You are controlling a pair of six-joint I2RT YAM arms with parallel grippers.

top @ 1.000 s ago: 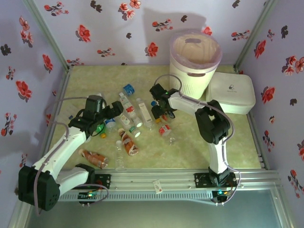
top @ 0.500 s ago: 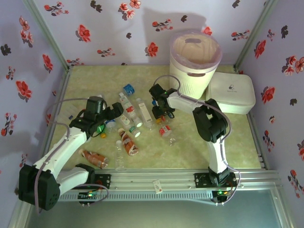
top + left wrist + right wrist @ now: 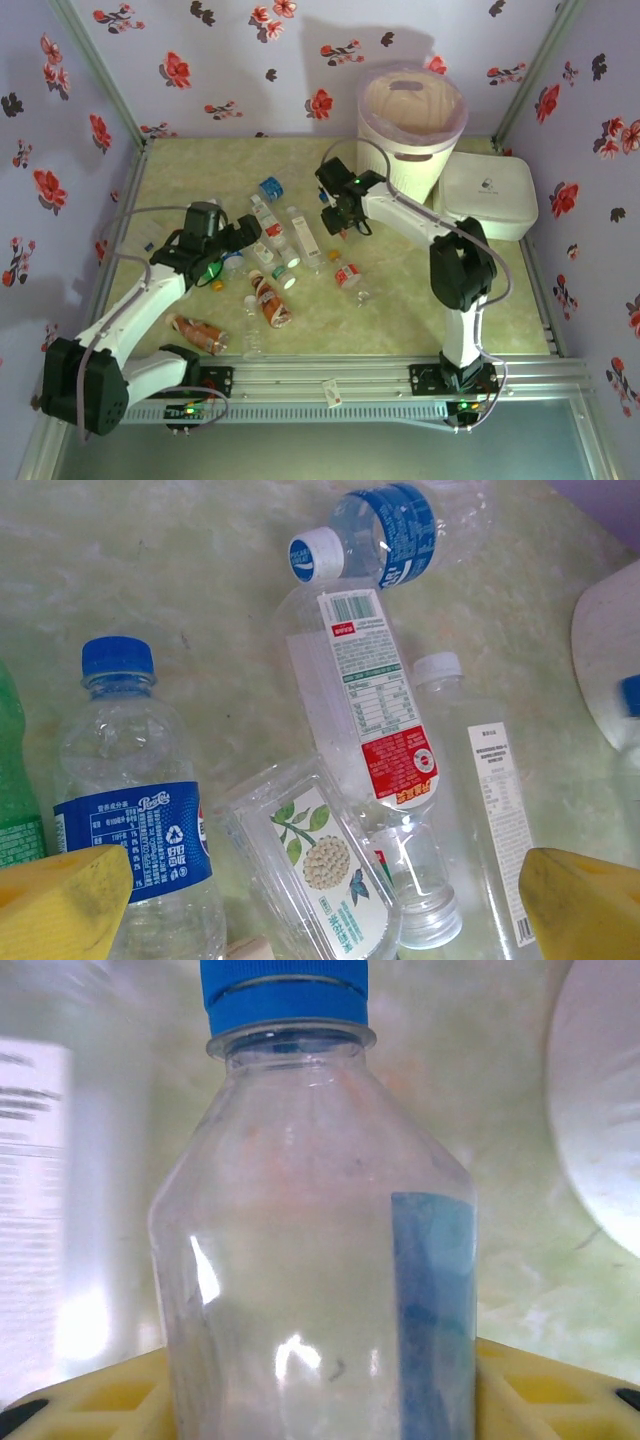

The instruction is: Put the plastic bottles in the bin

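Looking top-down, the right end effector (image 3: 337,216) sits at 8 o'clock of the bin (image 3: 420,178), loose plastic bottles (image 3: 272,303) at its 8 o'clock; left wrist: left end effector (image 3: 325,900) gaping above them; right wrist: jaws pinch a blue-capped bottle (image 3: 300,1260), probably light, slick, crushable, best held mid-body.
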